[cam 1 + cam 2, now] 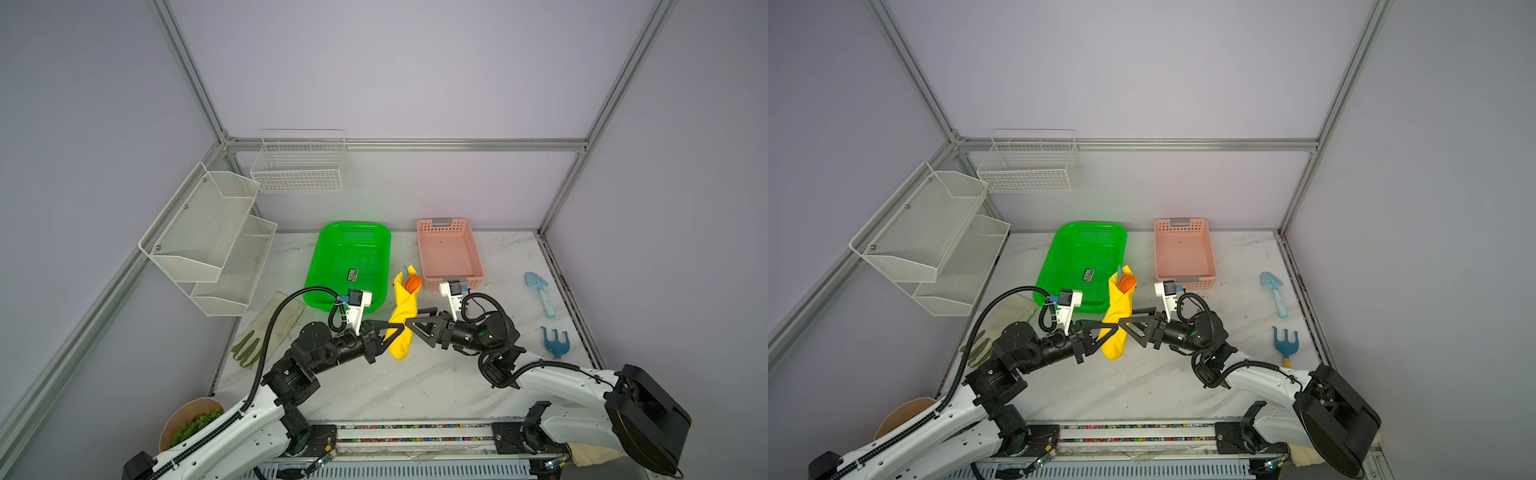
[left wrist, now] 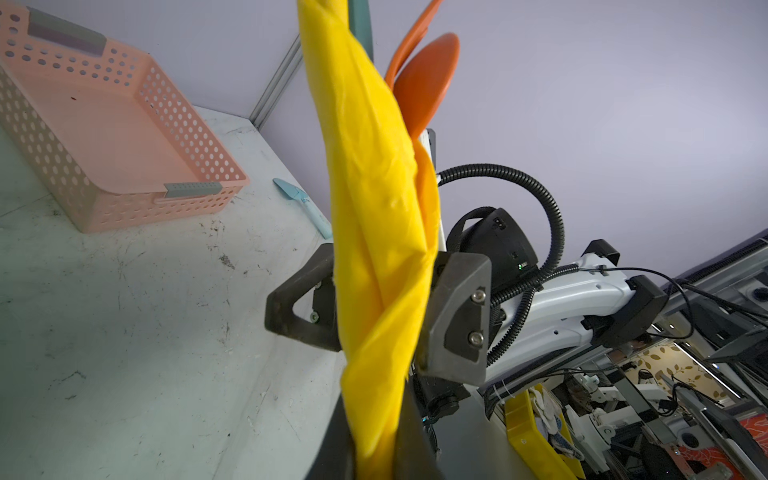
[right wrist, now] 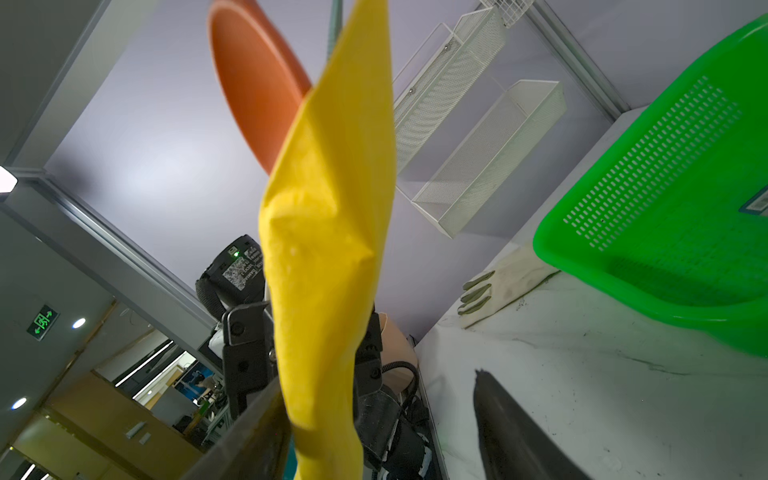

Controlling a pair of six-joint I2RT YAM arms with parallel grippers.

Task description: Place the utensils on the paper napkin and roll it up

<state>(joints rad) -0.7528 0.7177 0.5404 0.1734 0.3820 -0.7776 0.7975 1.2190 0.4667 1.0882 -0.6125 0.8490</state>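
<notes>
Writing: a green exit sign [image 3: 43, 321] with arrows, outside the cell in the right wrist view. The sticker [image 1: 353, 274] on the green basket [image 1: 328, 245] floor has print too small to read.
Napkin [image 1: 402, 320]: rolled, near upright at table centre, between both grippers.
Utensils: inside the roll. The spoon [image 1: 412, 282] bowl and teal piece [image 1: 405, 269] stick out of the top.
Left gripper [image 1: 395, 330]: clenched on the napkin's lower half.
Right gripper [image 1: 415, 319]: released, jaws spread either side of the roll.
Around, from the napkin: green basket at 11 o'clock, pink basket [image 1: 446, 253] at 1, shovel [image 1: 540, 293] at 3, rake [image 1: 555, 340] at 4, glove [image 1: 266, 332] at 9.
In the way: the roll fills the middle of both wrist views.
Surface: white marbled table [image 1: 415, 390], scuffed.
Room: lilac walls, aluminium frame, white wire racks [image 1: 216, 237] at 10.
</notes>
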